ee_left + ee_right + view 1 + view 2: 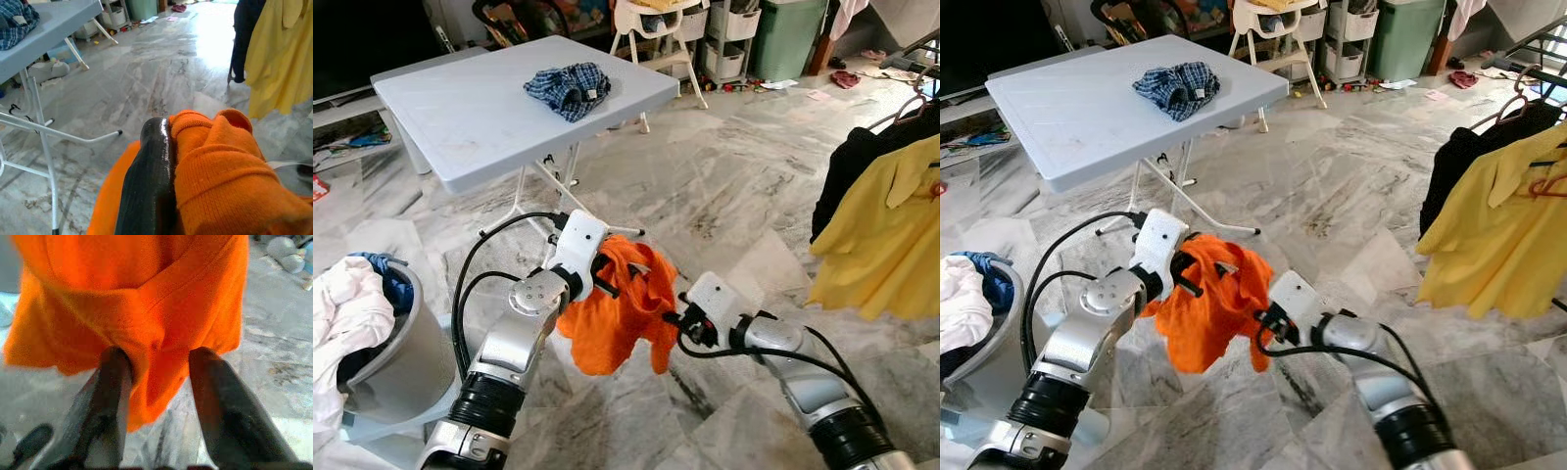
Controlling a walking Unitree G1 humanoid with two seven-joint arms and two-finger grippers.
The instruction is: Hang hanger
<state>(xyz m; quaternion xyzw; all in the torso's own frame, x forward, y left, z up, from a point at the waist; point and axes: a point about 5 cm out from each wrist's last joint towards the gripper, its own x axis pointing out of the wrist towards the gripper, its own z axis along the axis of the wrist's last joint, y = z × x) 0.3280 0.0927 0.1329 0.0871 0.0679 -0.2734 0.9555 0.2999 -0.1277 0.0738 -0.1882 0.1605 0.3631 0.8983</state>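
Note:
An orange garment hangs bunched in the air in front of me, above the marble floor. My left gripper is shut on its upper part; in the left wrist view one black finger presses against the orange folds. My right gripper is just to the right of the cloth's lower edge, and it is open. In the right wrist view its two fingers stand apart, with the orange hem hanging right at their tips. At the far right, clothes hang on hangers.
A grey folding table stands ahead on the left with a blue plaid garment on it. A laundry basket with white clothes is at my left. A yellow shirt and a black garment hang at the right.

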